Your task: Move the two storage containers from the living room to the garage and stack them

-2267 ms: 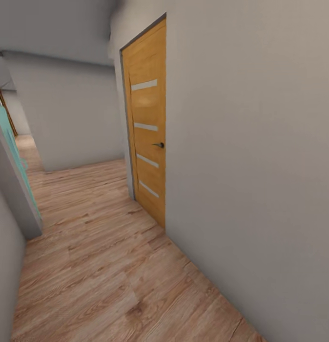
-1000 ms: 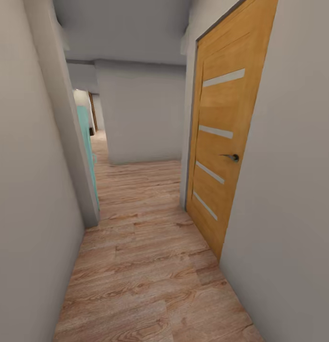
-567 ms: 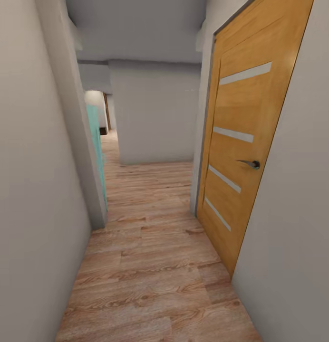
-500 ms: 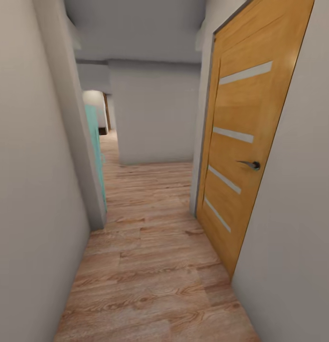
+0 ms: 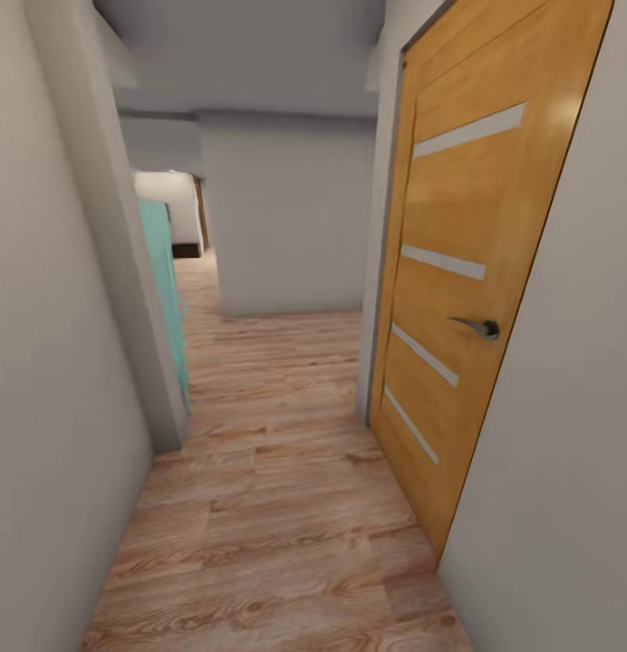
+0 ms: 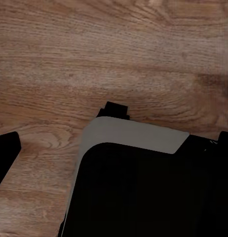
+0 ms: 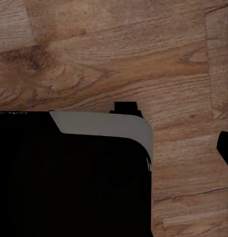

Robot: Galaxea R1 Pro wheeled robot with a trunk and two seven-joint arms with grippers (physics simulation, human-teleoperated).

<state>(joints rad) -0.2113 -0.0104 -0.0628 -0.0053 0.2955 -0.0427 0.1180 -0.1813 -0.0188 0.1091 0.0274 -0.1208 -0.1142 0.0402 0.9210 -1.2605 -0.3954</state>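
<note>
A narrow hallway: grey wall (image 5: 42, 362), teal panel (image 5: 164, 290), light wood plank floor (image 5: 259, 525), closed orange wooden door (image 5: 458, 290). No red-orange bins here; gripper states cannot be told. Transit step; next, drive on down the corridor

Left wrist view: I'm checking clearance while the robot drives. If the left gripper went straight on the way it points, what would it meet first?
Probably the robot's own dark base, which lies in most of that line, over the wood plank floor. Depth is unclear, so this is a guess.
</note>
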